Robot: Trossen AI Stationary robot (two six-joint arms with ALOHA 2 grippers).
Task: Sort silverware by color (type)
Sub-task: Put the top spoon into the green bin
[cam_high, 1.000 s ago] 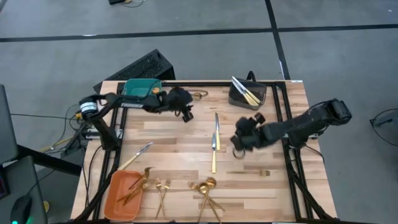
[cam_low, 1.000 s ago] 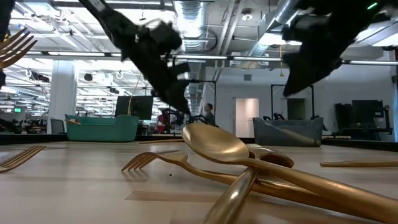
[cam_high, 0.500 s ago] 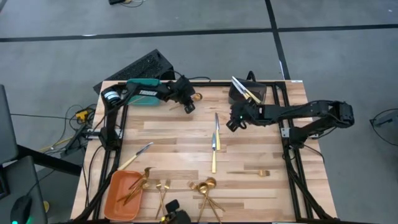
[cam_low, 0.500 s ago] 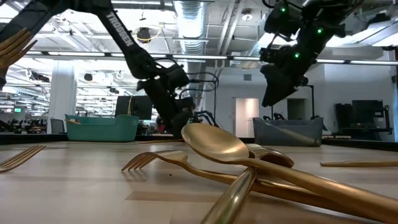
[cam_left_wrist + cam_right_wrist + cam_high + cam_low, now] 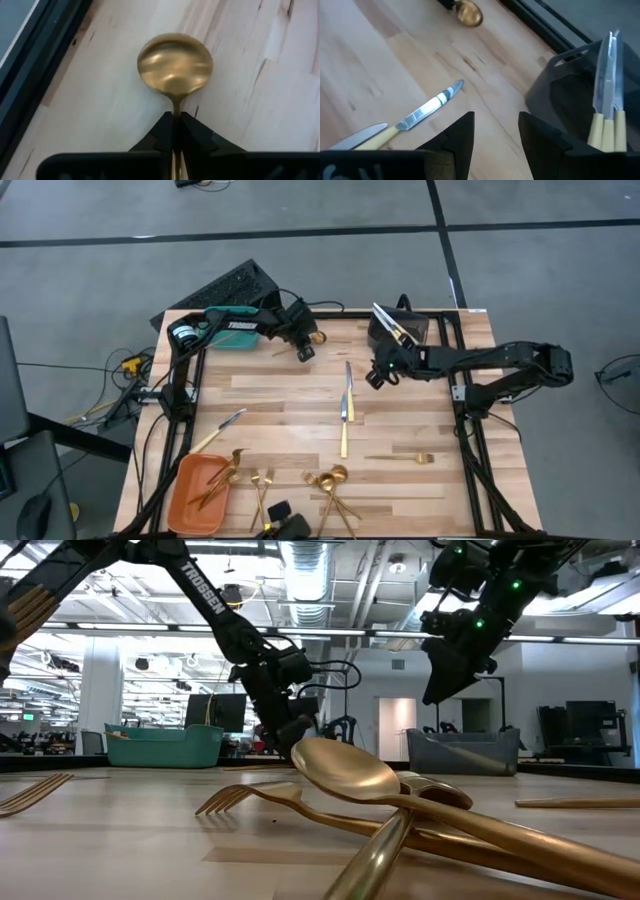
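Observation:
A gold spoon (image 5: 318, 336) lies near the table's far edge, by the teal bin (image 5: 232, 332). My left gripper (image 5: 303, 352) is shut on it. My right gripper (image 5: 377, 377) hangs open above the table, beside the dark grey bin (image 5: 398, 332), which holds several knives (image 5: 605, 100). Nothing is between its fingers. Two knives (image 5: 346, 395) lie on the wood mid-table, below and left of that gripper. In the right wrist view one knife (image 5: 427, 107) lies ahead of the fingers. A gold fork (image 5: 400, 458) lies toward the near right. My left gripper pinches the spoon's handle just behind the bowl (image 5: 175, 106) between its two fingers. The fingers lie along the handle, and the bowl (image 5: 175, 62) sticks out ahead of them over the wood. Whether the spoon is lifted clear of the table, I cannot tell.
An orange bin (image 5: 185, 502) with gold pieces stands at the near left, and a knife (image 5: 220, 428) lies beside it. Gold spoons and forks (image 5: 332, 480) lie in a heap at the near edge. Black rails (image 5: 455, 340) run along the table's sides.
My left gripper has gone toward the far edge, up to the spoon. My right gripper has gone toward the far edge, from mid-table to beside the dark grey bin. The silverware on the table has stayed where it was.

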